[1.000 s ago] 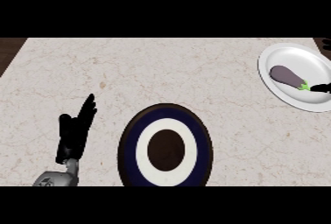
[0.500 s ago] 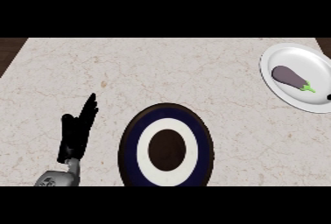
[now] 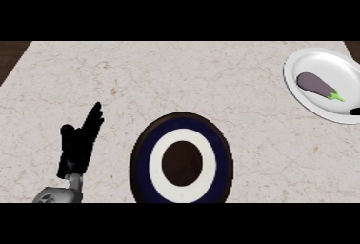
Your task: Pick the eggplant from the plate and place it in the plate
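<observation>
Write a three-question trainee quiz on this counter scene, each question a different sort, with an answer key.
1. True or false: the eggplant lies on the white plate.
2. Multiple choice: where does the dark blue plate sit? A) the view's upper right B) lower centre C) upper left
3. Fill in: the left hand rests with its fingers ____ at the view's lower left.

Key: 1 true; 2 B; 3 straight. Only a black tip of the right hand shows at the right edge.
</observation>
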Robot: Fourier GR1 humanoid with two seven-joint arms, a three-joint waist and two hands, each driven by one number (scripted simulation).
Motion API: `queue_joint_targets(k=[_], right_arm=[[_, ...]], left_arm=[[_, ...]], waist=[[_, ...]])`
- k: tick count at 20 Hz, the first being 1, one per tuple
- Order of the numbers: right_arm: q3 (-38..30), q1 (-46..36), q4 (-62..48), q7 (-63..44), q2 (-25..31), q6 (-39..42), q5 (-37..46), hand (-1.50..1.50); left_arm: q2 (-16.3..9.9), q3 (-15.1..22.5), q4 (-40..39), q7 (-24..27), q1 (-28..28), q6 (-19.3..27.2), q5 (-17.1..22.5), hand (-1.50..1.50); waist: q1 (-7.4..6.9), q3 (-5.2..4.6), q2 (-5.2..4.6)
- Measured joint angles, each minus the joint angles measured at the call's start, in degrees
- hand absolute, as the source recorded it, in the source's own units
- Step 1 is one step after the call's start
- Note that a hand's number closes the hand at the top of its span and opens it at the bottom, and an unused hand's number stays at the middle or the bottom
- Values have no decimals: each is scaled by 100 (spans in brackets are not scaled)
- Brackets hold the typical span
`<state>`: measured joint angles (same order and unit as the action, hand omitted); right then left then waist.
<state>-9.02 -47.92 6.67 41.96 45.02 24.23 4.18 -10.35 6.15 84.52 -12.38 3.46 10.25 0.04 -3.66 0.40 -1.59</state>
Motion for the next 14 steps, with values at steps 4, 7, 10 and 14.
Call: queue_joint_targets(k=[4,7,10,14], right_arm=[[24,100,3,78,-116,-232,63,-150],[34,99,-17,98,-124,-342,109,-150],[18,137,-52,143,-111,-412,125,-150],[32,214,-92,190,3,-449,181,-150]], left_arm=[[68,5,-81,-23,134,30,-32,0],[87,7,-67,-18,118,36,-45,0],[122,6,-109,26,105,50,-61,0],[164,54,-134,66,84,84,-133,0]], waist=[[7,-1,-4],[-14,0,-7],[-19,1,-12],[-31,4,-24]])
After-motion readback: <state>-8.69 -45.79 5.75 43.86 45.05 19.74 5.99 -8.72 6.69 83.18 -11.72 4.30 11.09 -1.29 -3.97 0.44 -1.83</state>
